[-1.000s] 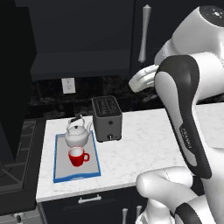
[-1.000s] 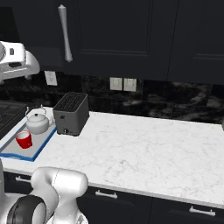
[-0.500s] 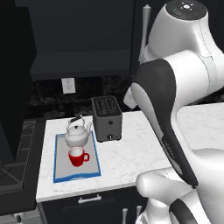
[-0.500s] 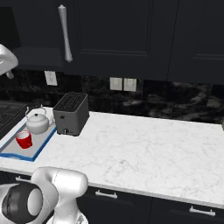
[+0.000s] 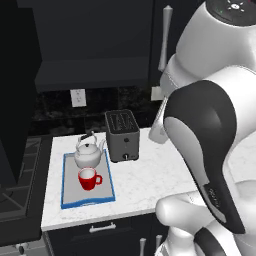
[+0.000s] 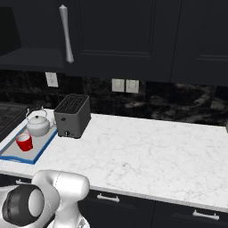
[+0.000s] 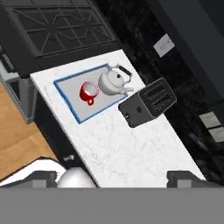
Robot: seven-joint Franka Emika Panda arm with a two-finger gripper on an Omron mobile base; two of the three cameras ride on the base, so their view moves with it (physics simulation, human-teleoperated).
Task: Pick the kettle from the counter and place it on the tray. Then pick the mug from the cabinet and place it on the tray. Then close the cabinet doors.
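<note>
My arm has swung up higher since the last look, jaws spread wide and empty, while kettle [image 5: 89,152] and mug [image 5: 88,178] (at its six o'clock) sit on the tray [image 5: 70,197].

The blue-rimmed tray [image 6: 27,156] lies at the far left of the marble counter [image 6: 147,151], holding the kettle [image 6: 37,125] and the red mug [image 6: 24,142] close together. The dark toaster [image 6: 72,115] stands just beside the tray. Above, a cabinet door [image 6: 116,38] carries a silver bar handle [image 6: 66,33].
</note>
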